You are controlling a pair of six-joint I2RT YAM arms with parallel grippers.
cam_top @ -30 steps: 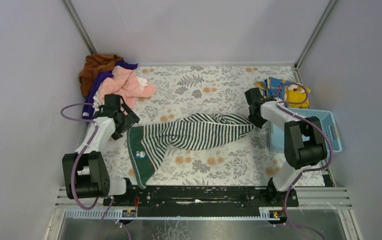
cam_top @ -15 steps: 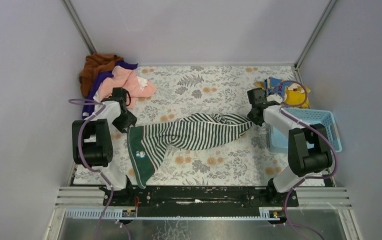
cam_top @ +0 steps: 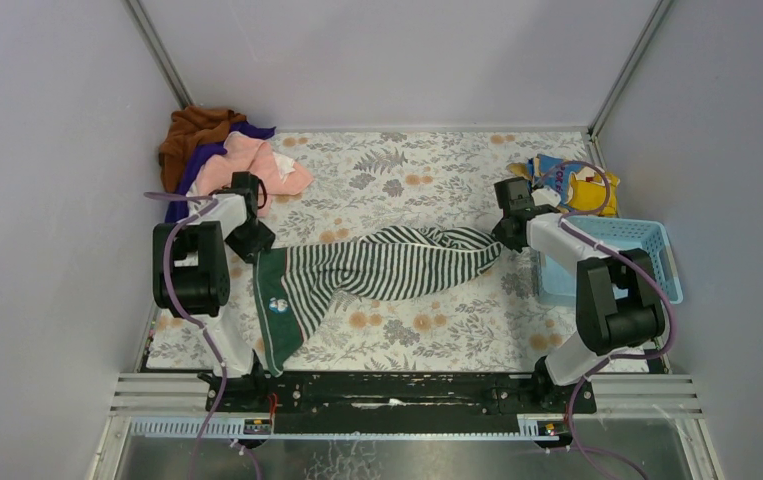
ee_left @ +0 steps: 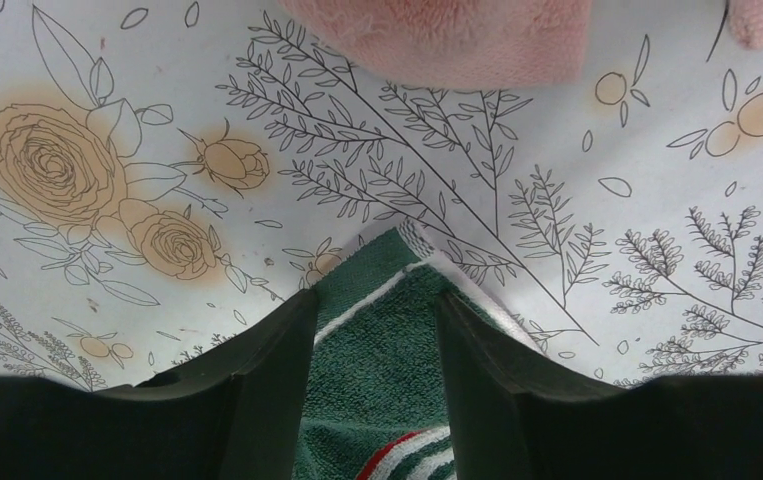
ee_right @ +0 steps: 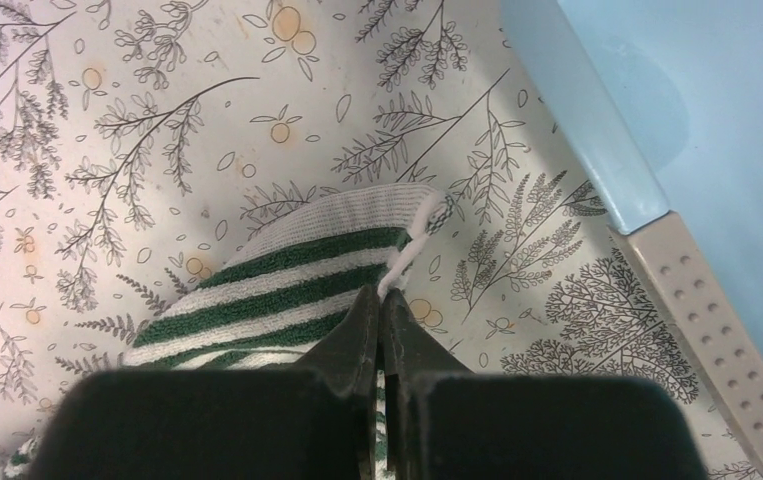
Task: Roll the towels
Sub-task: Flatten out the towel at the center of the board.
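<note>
Across the middle of the flower-printed table (cam_top: pixel 427 165), the green-and-white striped terry towel (cam_top: pixel 397 262) lies stretched in a loose band from left to right, with its plain green end near the left arm. At that end the left tool (ee_left: pixel 375 300) sits with its fingers apart and the green corner between them. The right tool (ee_right: pixel 381 302) is pressed closed on the white-edged opposite corner, just beside the pale blue plastic basket (cam_top: pixel 647 226).
</note>
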